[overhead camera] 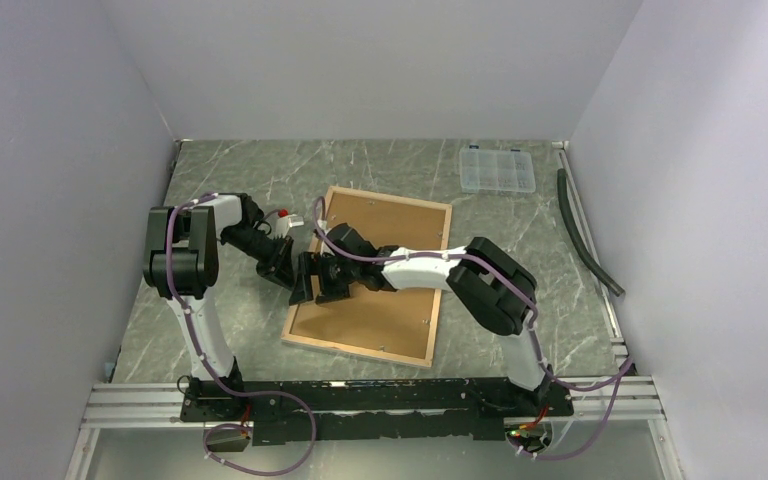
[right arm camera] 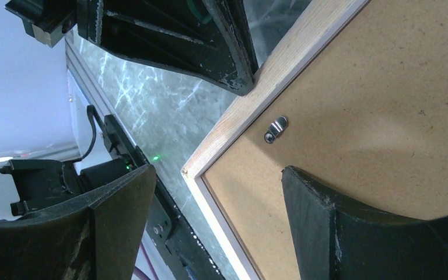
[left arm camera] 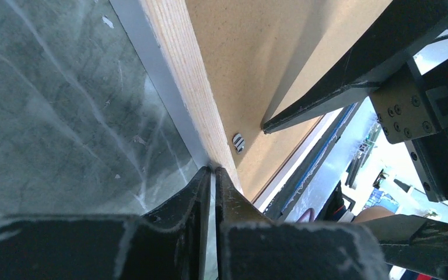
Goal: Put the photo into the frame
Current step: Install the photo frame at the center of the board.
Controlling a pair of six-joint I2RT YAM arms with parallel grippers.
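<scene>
My left claw (left arm camera: 214, 170) is pinched almost closed, gripping nothing I can see, its tips against the wooden rail of the frame (overhead camera: 361, 351). The frame lies face down on the table (overhead camera: 230, 170). My right claw (right arm camera: 217, 172) gapes wide, straddling that rail near a corner, one finger over the brown backing board (overhead camera: 390, 320).

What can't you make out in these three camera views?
No view shows the photo; the backing panel covers the inside of the frame.
The frame's front and pane lie face down against the table, hidden in every view.
In the left wrist view, the left gripper hides with its own closed tips whether it pinches the rail.
In the top view it and the open right gripper merge into one dark cluster.
</scene>
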